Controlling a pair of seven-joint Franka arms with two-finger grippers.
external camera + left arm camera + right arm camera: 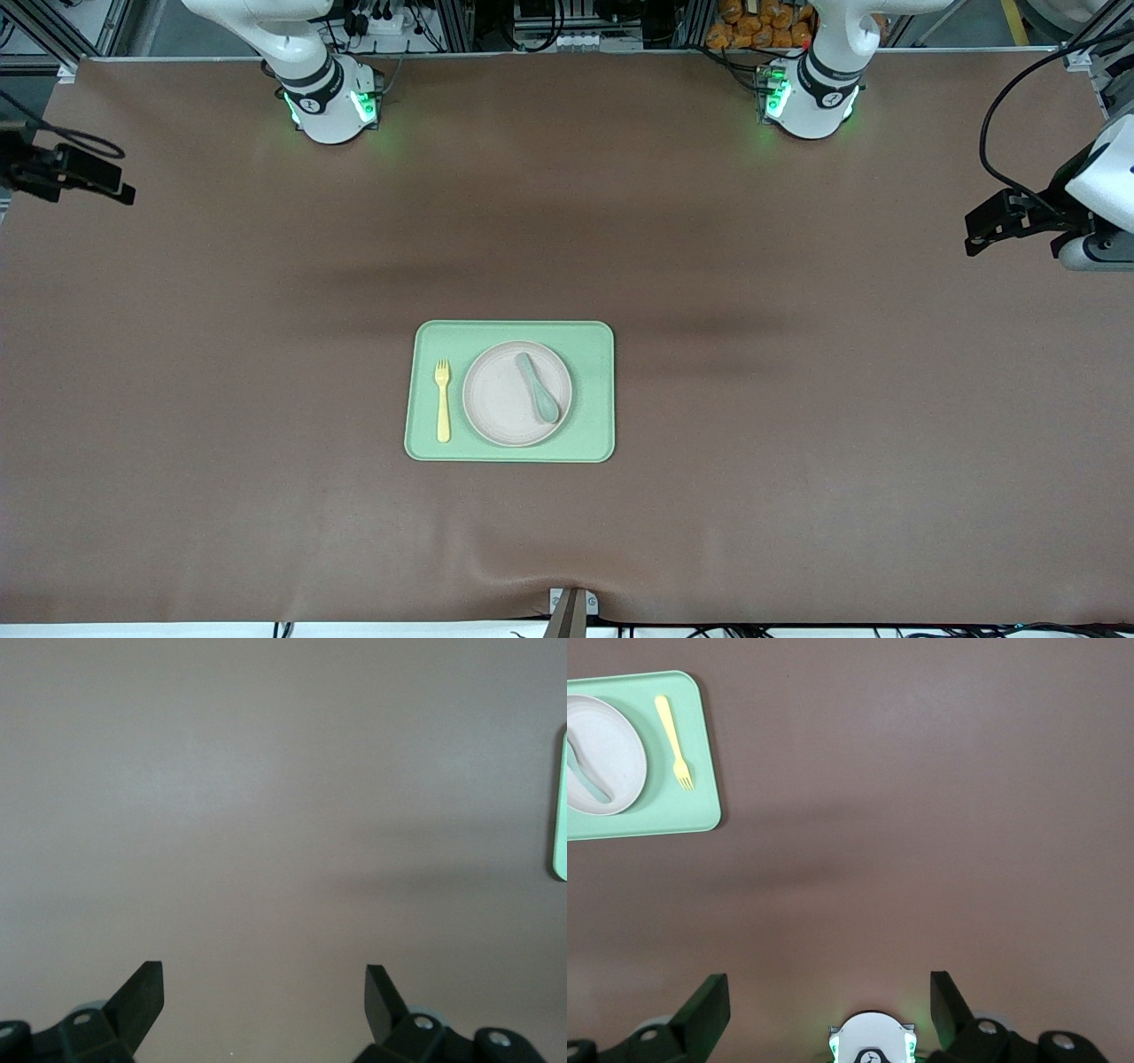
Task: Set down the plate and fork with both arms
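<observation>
Table [797, 399]: brown mat | tray [509, 447] mid-table | left pincer [264, 992] apart | right pincer [830, 997] apart

No legible text, label, brand, number or sign anywhere I look. Small dark marks sit on my two arm bases [330, 105] near the green lights, but I cannot read them. The tray [594, 390], plate [496, 399], fork [442, 400] and spoon [537, 388] carry no print.

A pale-yellow fork [442, 400], beige-pink plate [501, 399] and grey-green spoon [538, 387] are seen on a light-green tray [594, 390]; the table [797, 372] is brown.
</observation>
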